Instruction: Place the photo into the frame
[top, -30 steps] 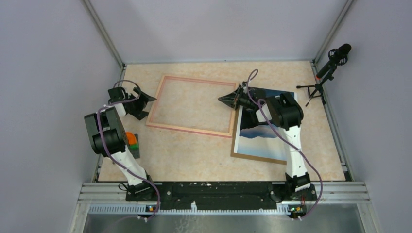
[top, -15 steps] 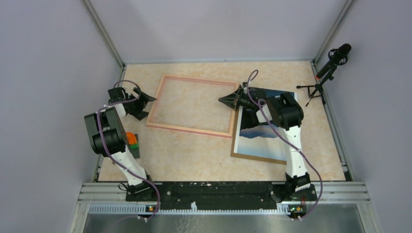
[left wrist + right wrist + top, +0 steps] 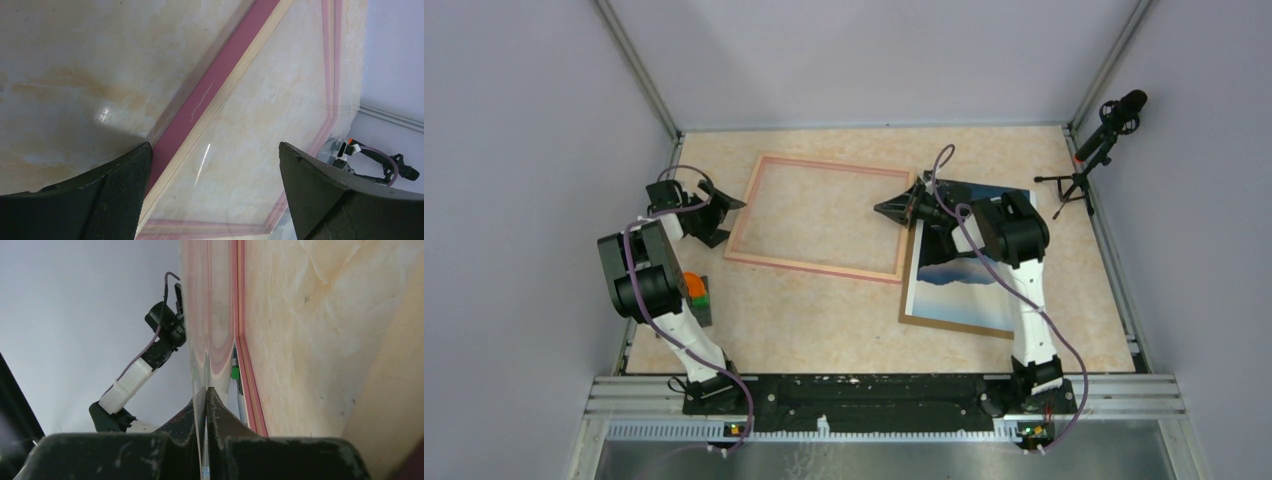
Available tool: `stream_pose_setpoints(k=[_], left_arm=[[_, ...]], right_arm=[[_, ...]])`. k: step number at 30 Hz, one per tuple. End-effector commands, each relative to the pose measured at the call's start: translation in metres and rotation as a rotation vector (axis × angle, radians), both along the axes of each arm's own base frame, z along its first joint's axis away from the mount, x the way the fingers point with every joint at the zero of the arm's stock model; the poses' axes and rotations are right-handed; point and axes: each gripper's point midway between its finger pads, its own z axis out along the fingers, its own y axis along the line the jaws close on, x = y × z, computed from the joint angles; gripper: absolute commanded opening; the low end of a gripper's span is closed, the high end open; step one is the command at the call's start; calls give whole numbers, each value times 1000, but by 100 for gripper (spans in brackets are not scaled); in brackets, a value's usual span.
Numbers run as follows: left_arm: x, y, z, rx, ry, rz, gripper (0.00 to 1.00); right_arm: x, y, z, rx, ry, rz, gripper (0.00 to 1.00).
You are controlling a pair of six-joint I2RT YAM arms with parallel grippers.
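Note:
The pinkish-tan frame (image 3: 819,215) lies flat in the middle of the table; its left rail (image 3: 210,90) runs between my left fingers. My left gripper (image 3: 724,213) (image 3: 212,165) is open astride that rail, holding nothing. The photo (image 3: 964,270), blue sky with a dark mountain and white clouds, lies face up on a brown backing board to the right of the frame, partly hidden by my right arm. My right gripper (image 3: 892,207) (image 3: 206,390) is shut on the edge of a thin clear sheet (image 3: 200,340) over the frame's right side.
A microphone on a small tripod (image 3: 1102,135) stands at the back right corner. An orange and green object (image 3: 694,288) sits beside my left arm. Grey walls close in the table on three sides, and a metal rail (image 3: 874,390) runs along the near edge.

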Motion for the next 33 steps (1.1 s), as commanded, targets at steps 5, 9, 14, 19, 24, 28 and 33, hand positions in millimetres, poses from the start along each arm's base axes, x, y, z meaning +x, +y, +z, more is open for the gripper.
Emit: stream_pose_setpoints(k=[5, 9, 14, 19, 24, 28, 33], left_arm=[[2, 2, 11, 7, -42, 3, 99], [2, 2, 10, 4, -41, 3, 99], [2, 2, 10, 4, -43, 2, 99], [2, 2, 10, 2, -43, 3, 99], [2, -1, 9, -13, -45, 1, 99], [-1, -5, 3, -48, -31, -4, 99], [0, -7, 4, -60, -46, -7, 99]], right_arm=[[8, -3, 38, -8, -145, 14, 0], [10, -6, 37, -14, -147, 10, 0], [14, -9, 37, -16, -150, 0, 0], [14, -8, 36, -19, -150, -2, 0], [14, -6, 34, -18, -154, 3, 0], [12, 1, 34, -17, -164, 19, 0], [9, 6, 38, -13, -197, 36, 0]])
